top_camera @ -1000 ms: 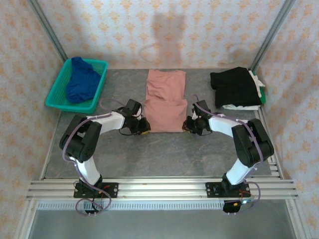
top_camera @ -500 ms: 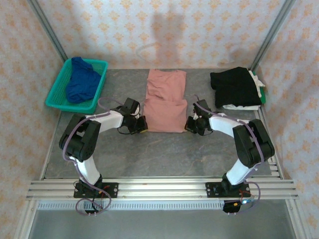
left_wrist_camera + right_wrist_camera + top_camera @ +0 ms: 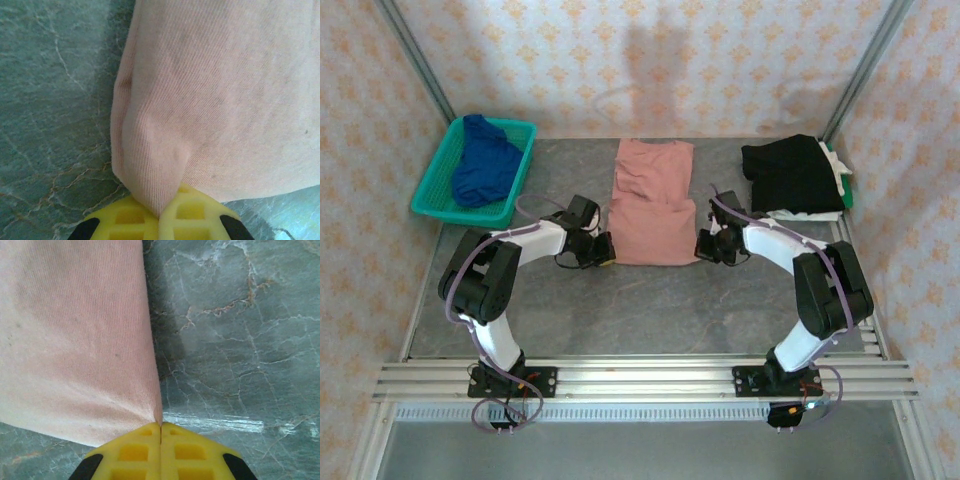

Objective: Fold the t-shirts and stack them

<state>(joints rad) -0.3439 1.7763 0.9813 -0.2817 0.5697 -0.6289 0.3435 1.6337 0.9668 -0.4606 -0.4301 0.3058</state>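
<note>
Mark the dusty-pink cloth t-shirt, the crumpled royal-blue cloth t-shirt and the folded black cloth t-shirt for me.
dusty-pink cloth t-shirt (image 3: 653,200), top external view, middle of its flat front.
royal-blue cloth t-shirt (image 3: 483,165), top external view, middle of the heap.
black cloth t-shirt (image 3: 790,172), top external view, its top face.

The dusty-pink t-shirt (image 3: 652,205) looks plain against the grey, marble-veined tabletop (image 3: 650,300). Left of it, a royal-blue t-shirt (image 3: 480,165) fills a teal mesh basket (image 3: 460,214); right of it sits a black t-shirt (image 3: 790,172). Peach walls (image 3: 620,60) carry orange floral motifs.
</note>
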